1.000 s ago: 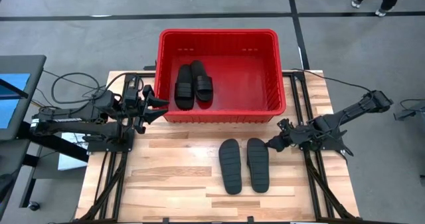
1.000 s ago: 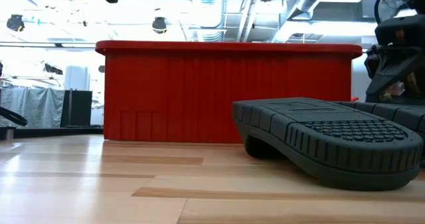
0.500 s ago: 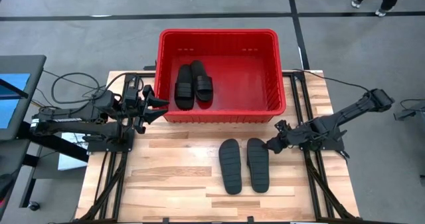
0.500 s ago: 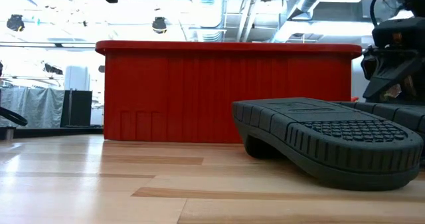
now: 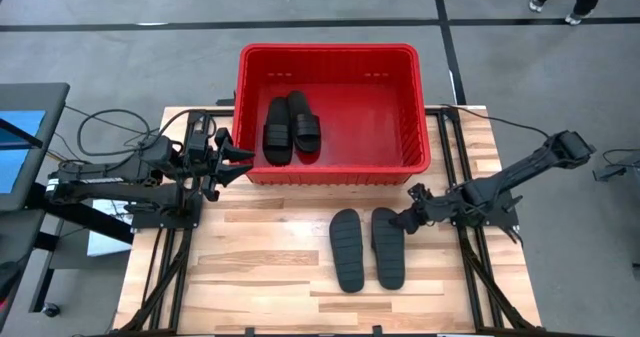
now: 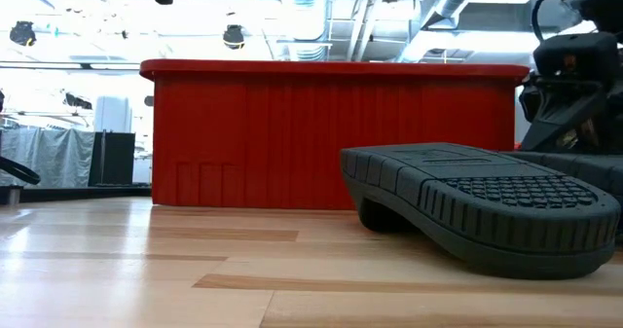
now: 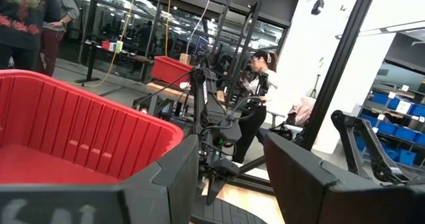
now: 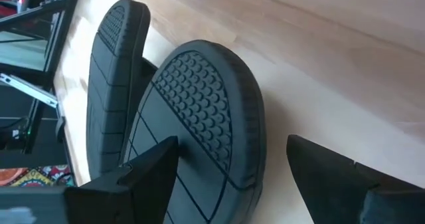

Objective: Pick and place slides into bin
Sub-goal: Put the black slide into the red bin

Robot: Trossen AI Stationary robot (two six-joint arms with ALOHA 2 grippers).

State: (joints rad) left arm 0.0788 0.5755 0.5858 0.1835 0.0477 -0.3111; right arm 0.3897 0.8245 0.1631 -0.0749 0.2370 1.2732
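Note:
Two black slides point(image 5: 291, 127) lie inside the red bin point(image 5: 420, 157) at the table's far side. Two more slides lie sole up on the table, side by side: the left one point(image 5: 347, 249) and the right one point(image 5: 388, 245); both show in the right wrist view point(image 8: 199, 111) and the low view point(image 6: 487, 211). My right gripper point(image 5: 400, 220) is open, low at the right slide's far right end, its fingers on either side of that end without touching. My left gripper point(image 5: 243, 155) is open by the bin's left near corner, holding nothing.
The bin's near wall point(image 6: 331, 143) stands just beyond the two slides on the table. Bare wooden table point(image 5: 260, 267) lies left of and in front of them. People stand in the room beyond the table point(image 7: 262, 91).
My right gripper has moved toward the table's left edge, closing in on the far end of the right slide. The slides have not moved.

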